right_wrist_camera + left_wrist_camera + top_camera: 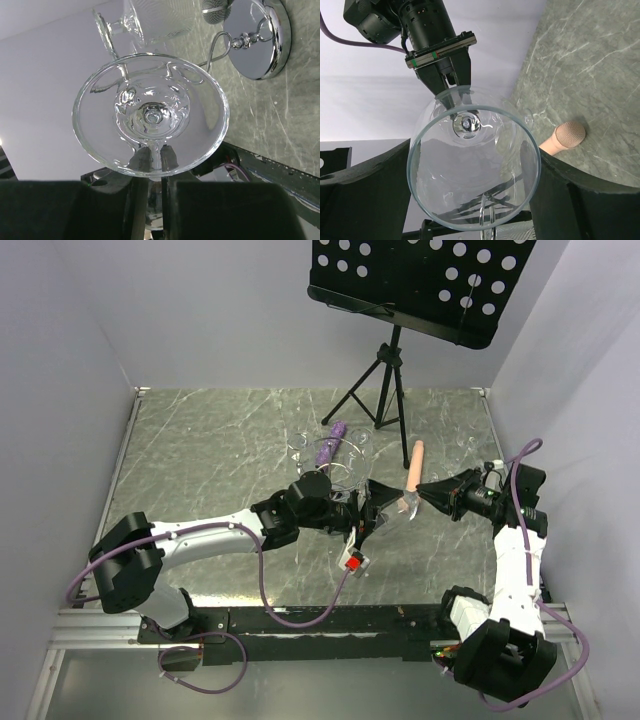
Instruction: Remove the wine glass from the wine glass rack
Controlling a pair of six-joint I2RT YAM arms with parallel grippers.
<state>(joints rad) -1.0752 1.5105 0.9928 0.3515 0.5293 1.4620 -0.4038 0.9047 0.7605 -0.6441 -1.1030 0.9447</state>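
Note:
The wine glass point(393, 508) hangs in the air between my two grippers, lying sideways. My left gripper point(375, 510) has its fingers point(365, 190) on both sides of the bowl point(470, 190). My right gripper point(412, 498) is shut on the stem just behind the bowl; it also shows in the left wrist view point(447, 90). In the right wrist view the round foot point(150, 95) faces the camera and the stem runs between the fingers point(142, 160). The chrome wine glass rack point(265, 40) stands behind on its disc base, apart from the held glass.
Another glass point(145, 20) hangs by the rack's wire loops. A beige microphone point(413, 475) lies on the marble table by my right gripper; it also shows in the left wrist view point(565, 137). A purple microphone point(328, 445) lies further back. A black tripod music stand point(385, 390) stands at the back.

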